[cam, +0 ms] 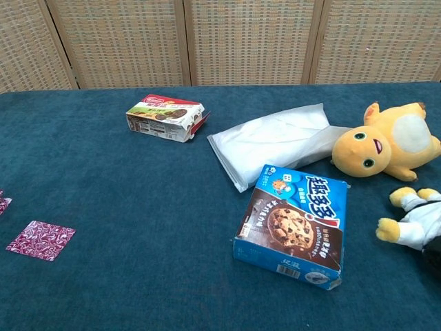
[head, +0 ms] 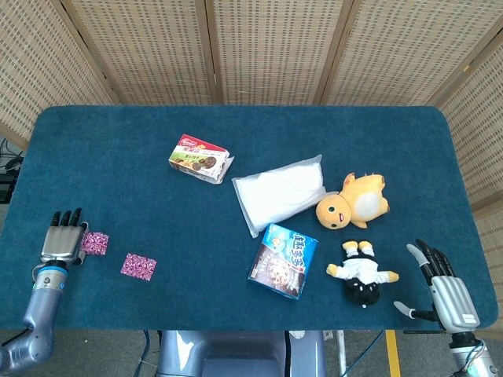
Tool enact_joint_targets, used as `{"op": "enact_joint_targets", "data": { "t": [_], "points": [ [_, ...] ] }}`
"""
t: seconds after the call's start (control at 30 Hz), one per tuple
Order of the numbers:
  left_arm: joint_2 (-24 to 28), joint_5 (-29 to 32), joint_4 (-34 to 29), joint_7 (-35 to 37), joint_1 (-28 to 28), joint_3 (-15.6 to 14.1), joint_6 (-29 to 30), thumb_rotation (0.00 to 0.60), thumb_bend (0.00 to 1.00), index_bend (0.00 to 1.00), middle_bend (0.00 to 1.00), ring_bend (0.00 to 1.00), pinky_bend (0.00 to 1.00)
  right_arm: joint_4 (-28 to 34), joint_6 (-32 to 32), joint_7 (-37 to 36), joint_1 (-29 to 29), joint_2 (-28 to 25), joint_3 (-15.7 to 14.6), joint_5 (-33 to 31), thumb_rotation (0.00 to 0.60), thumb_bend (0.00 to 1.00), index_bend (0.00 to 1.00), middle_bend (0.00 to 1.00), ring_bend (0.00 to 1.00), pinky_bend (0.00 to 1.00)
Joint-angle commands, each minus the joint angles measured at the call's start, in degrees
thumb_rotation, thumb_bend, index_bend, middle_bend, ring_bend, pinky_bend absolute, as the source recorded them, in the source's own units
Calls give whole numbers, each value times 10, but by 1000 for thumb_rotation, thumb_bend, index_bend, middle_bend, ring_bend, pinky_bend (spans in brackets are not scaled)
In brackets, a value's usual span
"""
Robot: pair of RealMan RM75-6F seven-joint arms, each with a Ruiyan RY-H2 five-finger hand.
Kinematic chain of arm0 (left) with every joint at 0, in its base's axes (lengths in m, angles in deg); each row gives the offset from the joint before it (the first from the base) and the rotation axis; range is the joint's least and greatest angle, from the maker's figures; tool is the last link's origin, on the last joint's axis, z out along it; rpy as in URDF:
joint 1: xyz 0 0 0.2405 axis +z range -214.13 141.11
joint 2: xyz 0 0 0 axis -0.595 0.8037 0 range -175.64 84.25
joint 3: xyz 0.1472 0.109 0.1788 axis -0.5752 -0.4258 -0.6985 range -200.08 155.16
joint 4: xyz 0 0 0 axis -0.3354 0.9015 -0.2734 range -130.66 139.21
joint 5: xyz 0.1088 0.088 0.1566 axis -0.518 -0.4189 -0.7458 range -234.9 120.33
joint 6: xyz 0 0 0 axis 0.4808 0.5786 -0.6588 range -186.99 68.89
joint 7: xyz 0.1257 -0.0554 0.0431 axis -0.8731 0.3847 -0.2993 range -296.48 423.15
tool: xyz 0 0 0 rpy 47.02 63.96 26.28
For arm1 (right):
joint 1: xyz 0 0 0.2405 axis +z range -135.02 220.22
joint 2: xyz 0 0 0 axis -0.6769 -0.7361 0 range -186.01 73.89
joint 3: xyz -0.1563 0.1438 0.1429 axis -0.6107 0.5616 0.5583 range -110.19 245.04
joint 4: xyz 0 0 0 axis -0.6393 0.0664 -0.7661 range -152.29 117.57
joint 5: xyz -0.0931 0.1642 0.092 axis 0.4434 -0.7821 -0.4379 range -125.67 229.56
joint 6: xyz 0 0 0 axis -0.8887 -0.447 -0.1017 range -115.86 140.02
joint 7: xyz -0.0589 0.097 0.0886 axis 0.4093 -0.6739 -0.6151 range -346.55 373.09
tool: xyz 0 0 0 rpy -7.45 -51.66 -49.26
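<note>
My left hand (head: 63,239) lies at the table's front left edge with its fingers straight and apart, holding nothing. A small pink-patterned packet (head: 97,243) rests just to its right, close beside the fingers. A second pink packet (head: 138,265) (cam: 40,240) lies a little further right. My right hand (head: 442,287) hovers off the front right corner, fingers spread and empty. Nearest to it is a small doll in white (head: 361,273) (cam: 415,224). The chest view shows neither hand.
On the blue table (head: 118,165) lie a red-and-green biscuit box (head: 200,158) (cam: 165,116), a white pouch (head: 280,192) (cam: 275,141), a blue cookie box (head: 283,261) (cam: 295,224) and a yellow plush toy (head: 353,200) (cam: 386,149). Wicker screens stand behind.
</note>
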Motion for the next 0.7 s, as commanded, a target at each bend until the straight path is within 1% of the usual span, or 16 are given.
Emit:
{"op": "enact_joint_targets", "data": {
  "t": [0.03,0.3,0.47,0.7],
  "points": [
    [-1,0,1,0,0,1,-1,600,345,512,0,0,0,0,0,0,0,0,0,0,600,105,43,0,0,0],
    [-5,-2,3,-4,0,2,-5,600,321,464,0,0,0,1,1,-1,0,-1,0,-1,600,106,43,0,0,0],
    [-4,-1,5,-7,1,2,-6,600,306,411,0,0,0,1,0,-1,0,-1,0,0,600,105,43,0,0,0],
    [-3,2,7,-6,3,4,-7,600,296,365,0,0,0,1,0,1,0,0,0,0,600,105,43,0,0,0]
  ]
}}
